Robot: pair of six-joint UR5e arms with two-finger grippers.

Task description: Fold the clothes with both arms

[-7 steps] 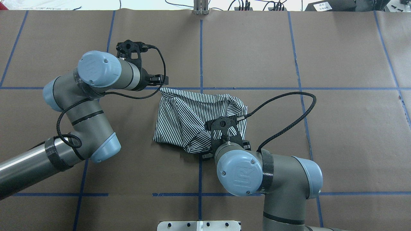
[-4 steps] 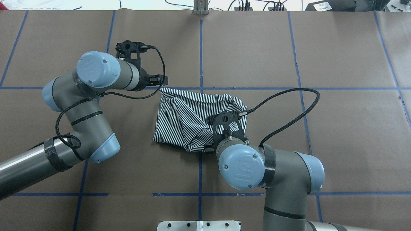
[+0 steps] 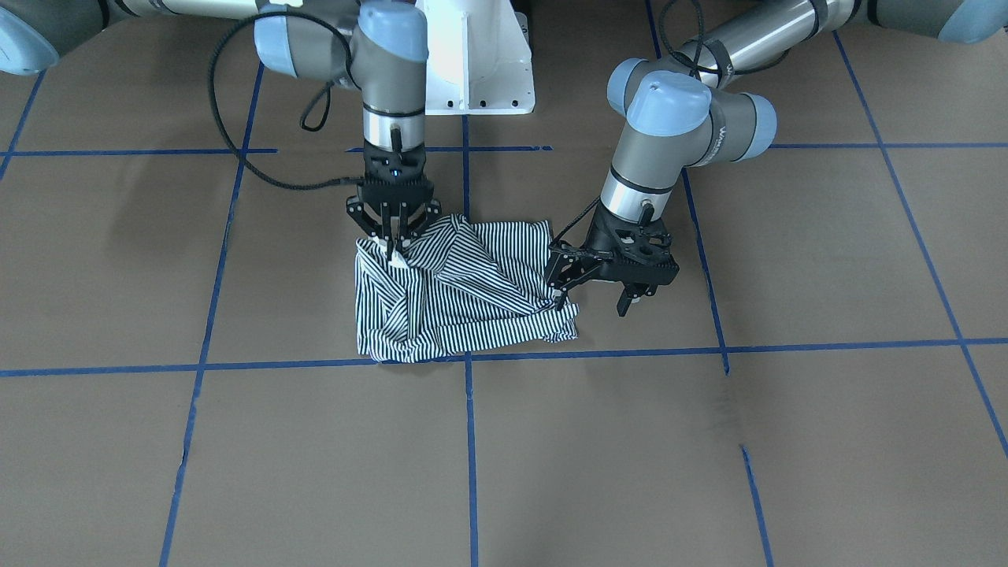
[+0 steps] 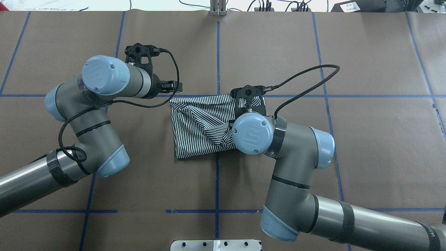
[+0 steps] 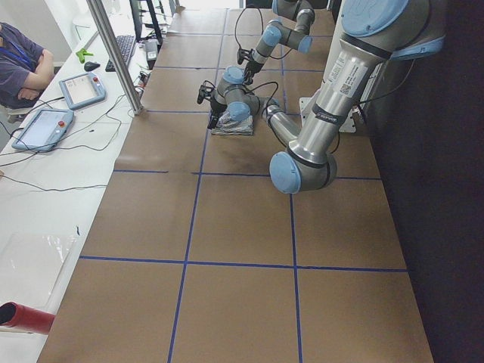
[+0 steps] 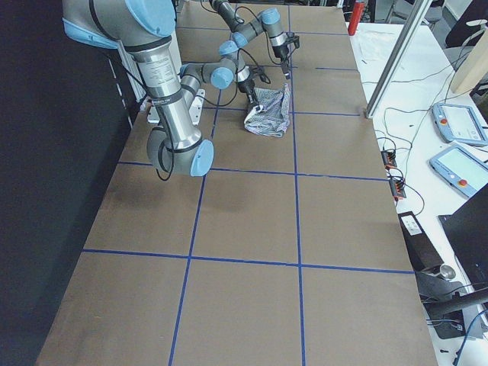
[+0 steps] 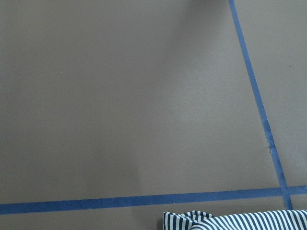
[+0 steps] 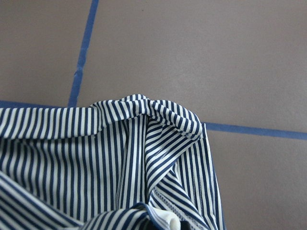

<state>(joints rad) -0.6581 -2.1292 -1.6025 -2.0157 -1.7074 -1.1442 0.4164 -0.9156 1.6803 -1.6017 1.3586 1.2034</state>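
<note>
The striped shirt (image 3: 465,307) lies bunched and partly folded on the brown table, also seen from above (image 4: 198,118). My right gripper (image 3: 391,250) stands upright over the shirt's near corner, shut on a fold with a bit of cream fabric in it. In the overhead view its own wrist hides it. The right wrist view shows striped folds (image 8: 96,158) close below. My left gripper (image 3: 592,299) is tilted sideways beside the shirt's other end, its fingers spread and holding nothing. The left wrist view catches only the shirt's edge (image 7: 240,221).
Blue tape lines (image 4: 217,52) divide the brown table cover into squares. The white pedestal base (image 3: 480,63) stands at the robot's side. A metal post (image 5: 113,53), tablets and a seated person (image 5: 19,64) are beyond the far table edge.
My right arm has swung away from the robot toward the far tape line, carrying the shirt's near edge over the rest. The shirt looks narrower. The left arm has barely moved.
</note>
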